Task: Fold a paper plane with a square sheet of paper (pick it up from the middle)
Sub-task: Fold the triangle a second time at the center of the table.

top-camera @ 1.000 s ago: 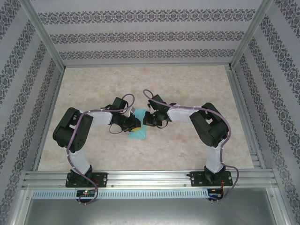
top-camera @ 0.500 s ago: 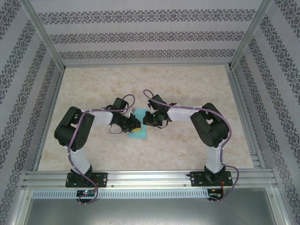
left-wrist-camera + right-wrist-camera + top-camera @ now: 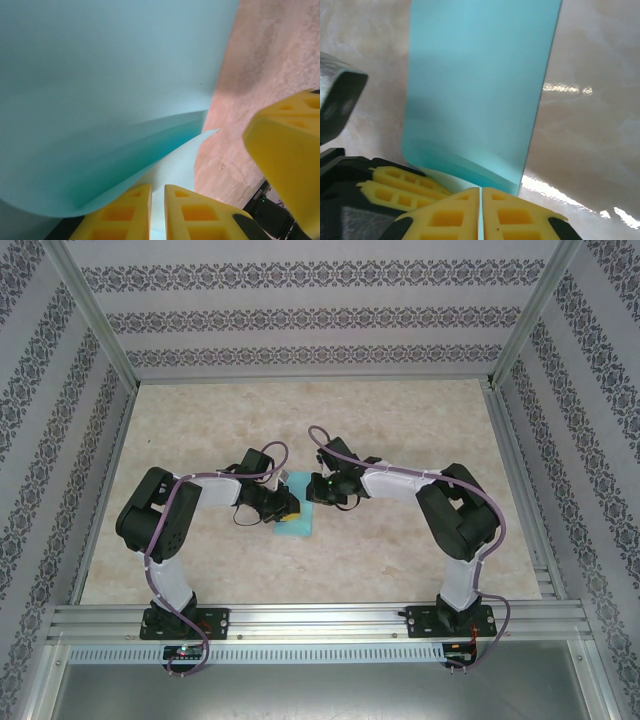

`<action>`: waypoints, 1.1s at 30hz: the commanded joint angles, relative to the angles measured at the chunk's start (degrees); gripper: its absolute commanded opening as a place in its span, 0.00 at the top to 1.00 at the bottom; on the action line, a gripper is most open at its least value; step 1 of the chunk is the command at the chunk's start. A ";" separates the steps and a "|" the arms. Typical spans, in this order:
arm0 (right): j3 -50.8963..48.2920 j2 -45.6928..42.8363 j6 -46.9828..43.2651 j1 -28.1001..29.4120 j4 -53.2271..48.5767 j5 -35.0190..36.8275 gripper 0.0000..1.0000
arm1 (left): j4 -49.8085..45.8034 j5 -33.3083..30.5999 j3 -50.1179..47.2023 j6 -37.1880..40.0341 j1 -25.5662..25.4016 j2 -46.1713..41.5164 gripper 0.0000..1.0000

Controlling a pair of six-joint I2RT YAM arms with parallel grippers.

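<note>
The square sheet of paper (image 3: 294, 527) is light blue and lies bent over on itself at the middle of the table, with both grippers close together over its middle. My left gripper (image 3: 287, 508) is slightly open at the paper. In the left wrist view a strip of the paper (image 3: 125, 75) runs between the yellow fingers of that gripper (image 3: 158, 192), and the upper layer curls up over them. My right gripper (image 3: 313, 492) is nearly shut above it, holding nothing. The right wrist view has that gripper's fingers nearly together above the paper (image 3: 480, 85), which stretches away flat.
Bare marble-patterned tabletop (image 3: 400, 420) surrounds the paper on all sides. Patterned walls and aluminium posts (image 3: 95, 315) enclose the table. The right gripper's finger (image 3: 290, 150) stands close on the right in the left wrist view, and the left gripper's fingers (image 3: 395, 185) sit beside the right one's.
The right arm's elbow has drifted slightly outward to the right and its wrist has shifted a little. The left arm and the paper have stayed almost still.
</note>
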 commanded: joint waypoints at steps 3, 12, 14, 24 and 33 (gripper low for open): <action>1.23 3.05 -0.08 0.68 0.21 -0.91 0.90 | -1.15 -1.92 0.17 1.14 -0.69 1.11 0.84; 0.82 4.86 -0.93 0.52 -3.40 2.61 0.91 | -1.99 -1.68 1.35 1.78 -0.69 -0.08 0.84; 0.75 5.23 -1.22 0.53 -4.29 3.28 0.91 | -2.82 -2.59 2.42 2.52 -0.69 -1.56 0.84; 0.92 7.34 -3.13 0.65 -8.03 6.59 0.92 | -6.84 -8.35 5.08 4.60 -0.17 -2.19 0.84; 0.77 8.39 -3.63 0.71 -9.64 8.19 0.92 | -7.17 -10.65 3.47 5.58 0.97 -0.34 0.85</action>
